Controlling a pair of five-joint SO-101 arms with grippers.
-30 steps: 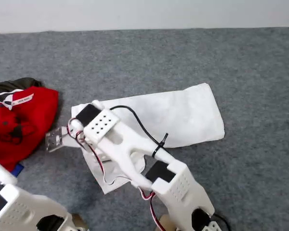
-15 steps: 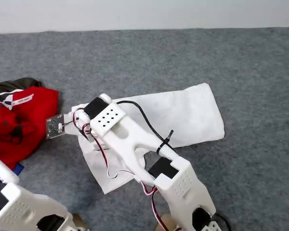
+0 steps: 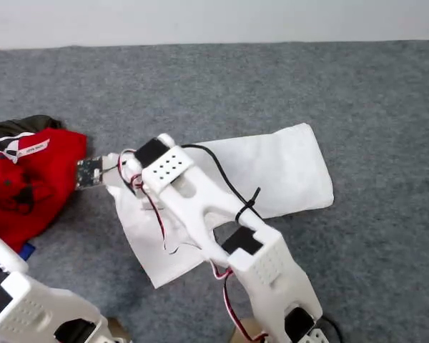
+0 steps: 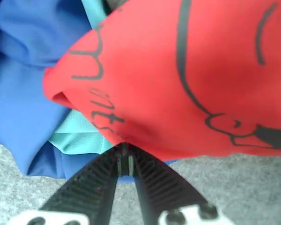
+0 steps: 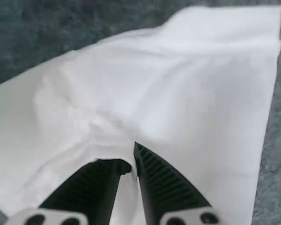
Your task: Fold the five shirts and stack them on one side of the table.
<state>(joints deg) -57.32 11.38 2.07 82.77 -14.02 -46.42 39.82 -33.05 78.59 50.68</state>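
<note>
Between the ribbed black jaws of the right gripper [image 5: 126,164] stands a raised fold of the thin white shirt [image 5: 178,93], and the jaws are clamped onto it. Around that pinch the cloth puckers into small creases. Farther out it lies smooth on the grey felt-like table cover [image 5: 18,28].

From the high view, the white plastic right arm [image 3: 200,207] stretches from the lower middle of the frame up and to the left, and its wrist sits over the left end of the white shirt. The shirt spreads as a long band from the centre towards the right. A second flap runs down to the lower left beneath the arm.

The left gripper [image 4: 124,159] has its jaws pressed together, and the tips meet right at the edge of the crumpled red shirt with black line drawing [image 4: 187,79]. Whether any cloth is nipped between them cannot be told. Touching the red shirt are a glossy blue shirt [image 4: 18,93] and a turquoise mesh shirt [image 4: 79,140], bunched under and beside it.

Over the table, this heap sits at the left edge of the frame at mid-height, just beside the white shirt's left end. A dark olive-black garment [image 3: 14,128] lies against its upper side. The white left arm [image 3: 28,307] fills the lower left corner.
</note>
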